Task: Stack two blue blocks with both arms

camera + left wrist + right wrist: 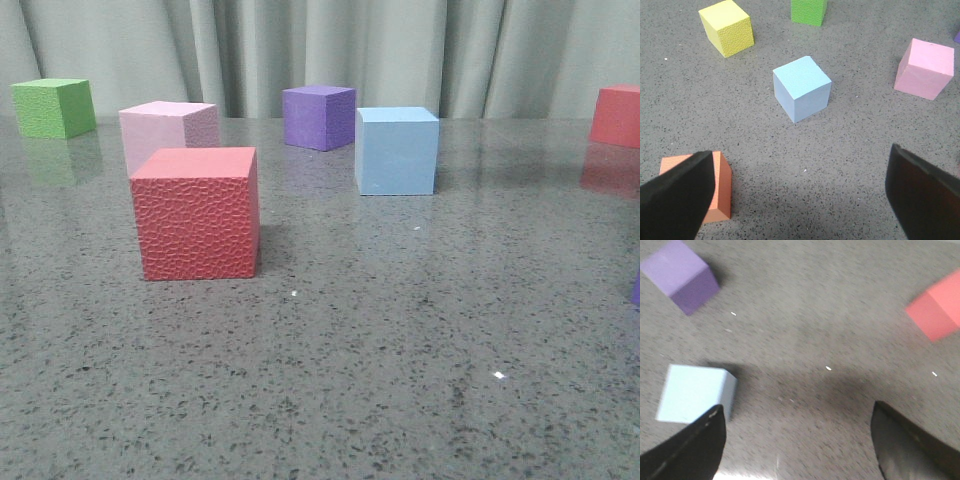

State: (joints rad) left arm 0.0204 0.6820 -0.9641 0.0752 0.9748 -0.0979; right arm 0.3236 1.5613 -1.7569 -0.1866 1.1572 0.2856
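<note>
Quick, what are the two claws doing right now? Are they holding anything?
Left gripper: open, holding nothing; a blue block sits ahead of it.
Right gripper: open, holding nothing; another blue block lies by one finger.

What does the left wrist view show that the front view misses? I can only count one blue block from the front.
Only the left wrist view shows a yellow cube, an orange cube, the open left gripper and a blue block lying ahead of it. Only the front view shows the textured red cube, the purple cube and another blue block beside it. Both show a green cube and a pink cube.
</note>
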